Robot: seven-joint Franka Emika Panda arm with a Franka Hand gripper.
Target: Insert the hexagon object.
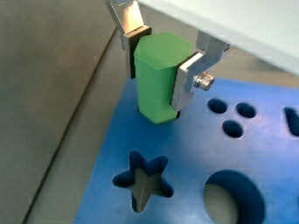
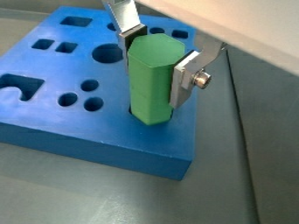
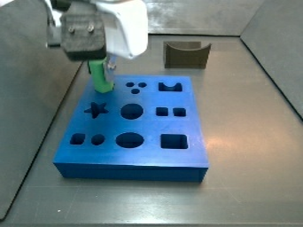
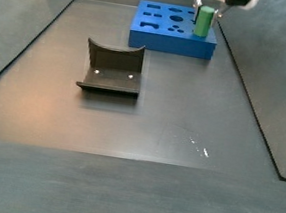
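I am in the insertion step, by my reading: my gripper (image 2: 158,54) is pinching the hexagon object (image 2: 152,80) upright at one corner of the blue block (image 2: 70,131), and the peg's lower end already meets the block's top face, either seated in a hole or just entering one. In both wrist views the base of the peg hides the hole beneath it, so I cannot tell how deep it sits. The next move, as I judge it, calls for a straight push down with the peg kept vertical and its flats lined up with the hole's sides; any tilt or twist could jam it.

The hexagon object is bright green, matte, long and slim, with flat facets and clear edges, one finger (image 1: 193,74) pressing on a flat side. In a side view only its lower part shows below my gripper (image 3: 99,62). A dark olive curved bracket (image 4: 111,68) stands well apart from my gripper, on the floor.
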